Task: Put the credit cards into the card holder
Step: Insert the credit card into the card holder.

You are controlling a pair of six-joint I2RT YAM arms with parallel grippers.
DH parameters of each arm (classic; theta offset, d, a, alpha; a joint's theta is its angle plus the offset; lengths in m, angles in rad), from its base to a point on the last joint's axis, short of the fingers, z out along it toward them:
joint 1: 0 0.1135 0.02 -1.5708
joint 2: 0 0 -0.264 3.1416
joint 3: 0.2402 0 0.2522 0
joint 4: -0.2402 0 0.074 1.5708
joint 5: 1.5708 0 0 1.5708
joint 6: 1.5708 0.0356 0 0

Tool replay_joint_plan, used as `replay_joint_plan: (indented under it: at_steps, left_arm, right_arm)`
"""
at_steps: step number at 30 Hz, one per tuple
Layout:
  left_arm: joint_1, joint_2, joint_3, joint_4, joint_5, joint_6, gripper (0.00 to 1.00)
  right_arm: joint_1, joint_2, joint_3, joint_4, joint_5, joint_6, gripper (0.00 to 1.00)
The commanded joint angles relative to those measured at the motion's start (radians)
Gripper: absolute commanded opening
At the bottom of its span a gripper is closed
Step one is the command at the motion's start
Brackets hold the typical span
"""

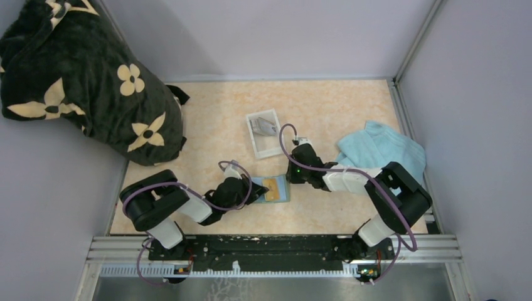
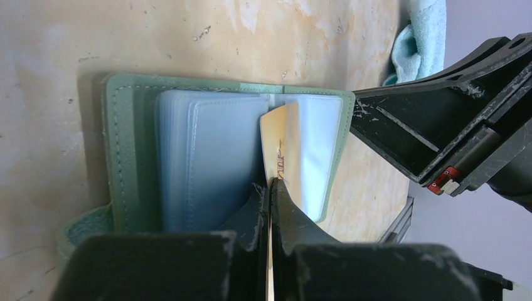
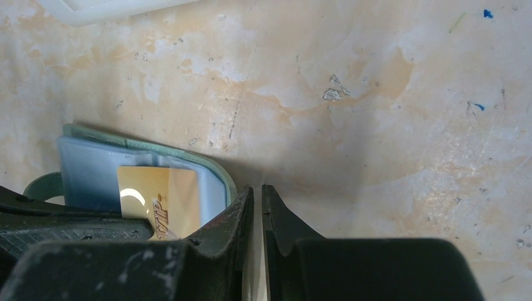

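The card holder (image 1: 281,195) lies open on the table, grey-green rim and pale blue slots up (image 2: 188,157). My left gripper (image 1: 262,189) is shut on an orange-yellow credit card (image 2: 276,141), held edge-on between the fingertips (image 2: 270,183) with its far end down among the holder's right-hand slots. My right gripper (image 1: 291,178) sits low at the holder's right edge (image 3: 216,172), jaws almost together with nothing between them (image 3: 258,188); its left finger rests against the rim. The card also shows in the right wrist view (image 3: 157,200). More cards (image 1: 264,127) lie in the white tray.
The white tray (image 1: 273,148) stands just behind the holder; its corner shows in the right wrist view (image 3: 94,7). A light blue towel (image 1: 383,147) lies at the right. A black bag with cream flowers (image 1: 81,81) fills the back left corner. Walls enclose the table.
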Motion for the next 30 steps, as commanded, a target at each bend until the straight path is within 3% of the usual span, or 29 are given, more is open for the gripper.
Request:
replay_joint_plan:
  at_steps: [1, 11, 21, 30]
  left_arm:
    - [-0.012, 0.035, -0.002, -0.160, 0.050, 0.073, 0.00]
    - [-0.011, 0.046, 0.001, -0.165, 0.064, 0.075, 0.00]
    - [-0.011, 0.041, -0.007, -0.222, 0.030, 0.024, 0.00]
    - [-0.011, 0.037, 0.015, -0.257, 0.032, 0.036, 0.00]
  right_arm:
    - [0.025, 0.102, -0.048, -0.217, 0.000, -0.005, 0.11]
    - [0.024, 0.064, -0.036, -0.279, 0.079, 0.020, 0.13]
    - [0.023, -0.054, -0.038, -0.373, 0.200, 0.070, 0.26]
    - [0.031, -0.136, -0.061, -0.335, 0.101, 0.056, 0.26]
